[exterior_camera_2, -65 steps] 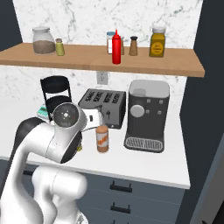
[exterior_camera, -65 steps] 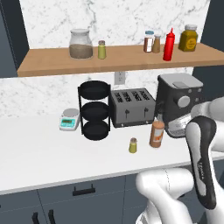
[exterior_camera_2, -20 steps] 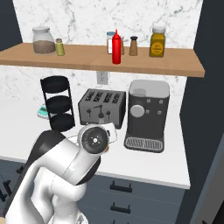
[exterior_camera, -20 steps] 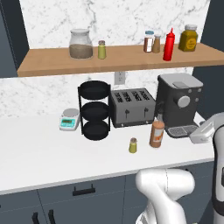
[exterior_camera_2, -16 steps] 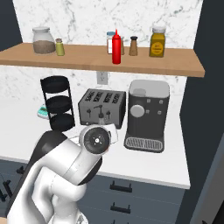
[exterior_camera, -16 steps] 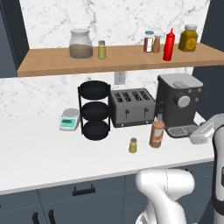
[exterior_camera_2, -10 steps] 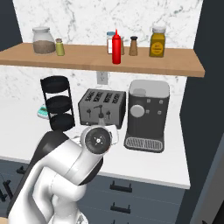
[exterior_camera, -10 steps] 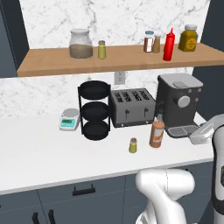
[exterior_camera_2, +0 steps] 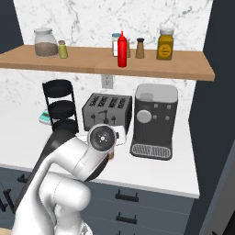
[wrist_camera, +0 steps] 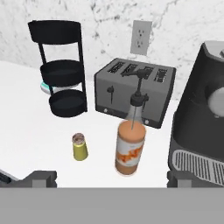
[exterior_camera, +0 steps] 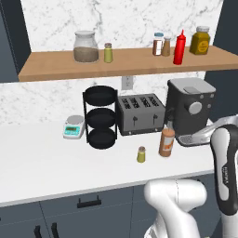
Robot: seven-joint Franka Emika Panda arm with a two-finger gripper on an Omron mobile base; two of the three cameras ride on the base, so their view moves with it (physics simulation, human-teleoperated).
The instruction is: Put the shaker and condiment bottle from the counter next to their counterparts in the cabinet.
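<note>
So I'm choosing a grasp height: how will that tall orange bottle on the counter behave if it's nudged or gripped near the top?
The condiment bottle stands tall on a narrow base, so a push high up would probably tip it. Its pale neck ends in a black pump top with a wide head, likely poor purchase for the fingers; the wider labelled body seems safer. If it falls, its round body could roll toward the shaker beside it.

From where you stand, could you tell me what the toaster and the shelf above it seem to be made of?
The toaster looks like brushed metal: grey, dull sheen, with dark slots and levers. The shelf looks like light-brown wood with a matte finish and faint grain. Everything is rendered, so both are guesses from colour and shine.
</note>
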